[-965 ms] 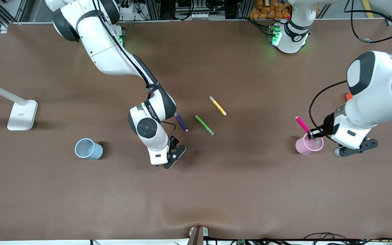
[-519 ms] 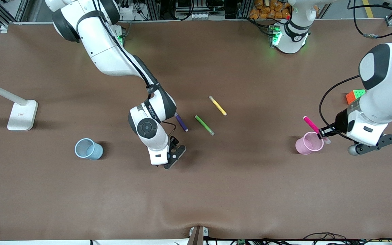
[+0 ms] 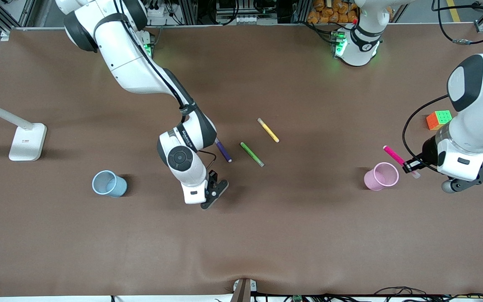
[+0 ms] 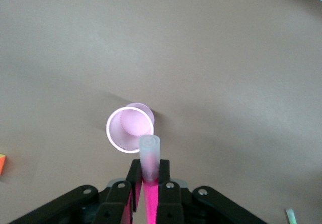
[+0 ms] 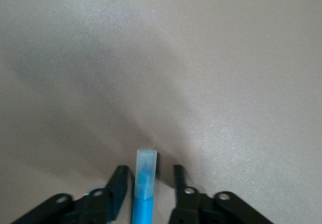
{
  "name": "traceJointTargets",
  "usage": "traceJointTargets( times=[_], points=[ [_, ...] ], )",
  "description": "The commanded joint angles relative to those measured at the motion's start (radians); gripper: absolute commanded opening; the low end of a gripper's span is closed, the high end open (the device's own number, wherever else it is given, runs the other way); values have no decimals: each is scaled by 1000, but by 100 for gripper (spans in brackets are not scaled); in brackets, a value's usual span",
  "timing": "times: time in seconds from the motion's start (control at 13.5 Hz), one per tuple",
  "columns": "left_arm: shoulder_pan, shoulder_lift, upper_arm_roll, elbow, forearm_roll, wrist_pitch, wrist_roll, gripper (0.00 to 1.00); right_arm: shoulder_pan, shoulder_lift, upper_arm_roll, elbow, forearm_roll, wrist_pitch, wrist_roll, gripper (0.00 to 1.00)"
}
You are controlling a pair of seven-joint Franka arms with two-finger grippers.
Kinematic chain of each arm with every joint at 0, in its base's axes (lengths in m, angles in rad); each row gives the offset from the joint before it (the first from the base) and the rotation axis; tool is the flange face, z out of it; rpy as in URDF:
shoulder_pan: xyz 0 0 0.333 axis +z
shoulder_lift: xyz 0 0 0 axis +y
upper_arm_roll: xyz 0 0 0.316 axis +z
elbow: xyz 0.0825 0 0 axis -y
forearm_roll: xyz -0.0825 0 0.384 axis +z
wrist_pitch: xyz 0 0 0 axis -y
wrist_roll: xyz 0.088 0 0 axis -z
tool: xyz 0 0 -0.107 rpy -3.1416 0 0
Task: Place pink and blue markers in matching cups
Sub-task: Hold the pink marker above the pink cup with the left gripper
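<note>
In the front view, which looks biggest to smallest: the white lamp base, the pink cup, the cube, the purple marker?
1. White lamp base
2. Pink cup
3. Cube
4. Purple marker, partly hidden under the right arm, so its place is unsure.

A robotics lab set up for manipulation trials.
Two white Franka arms (image 3: 141, 71) are bolted along a brown-matted worktop (image 3: 241, 235), with aluminium framing (image 3: 183, 10), cable bundles (image 3: 455, 25) and green status lights (image 3: 340, 44) at their bases; a white camera stand (image 3: 25, 140) sits at one end.
</note>
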Motion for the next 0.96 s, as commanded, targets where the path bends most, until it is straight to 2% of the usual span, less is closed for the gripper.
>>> traceJointTargets(
  times=[0.0,0.59,0.74,0.89],
  points=[
    [-5,-9,-12,-10,67,-17,-79,0,-10,8,7,-2,-12,8,-1,0],
    [-19,43,-14,-40,244,-17,-260,0,-36,-52,6,-2,-9,49,2,0],
    [-47,70,-12,-38,278,-17,-344,0,-36,-99,-5,-4,-17,49,-8,0],
    [-61,95,-14,-35,361,-17,-426,0,-38,-136,-8,-2,-20,57,-8,0]
  ],
)
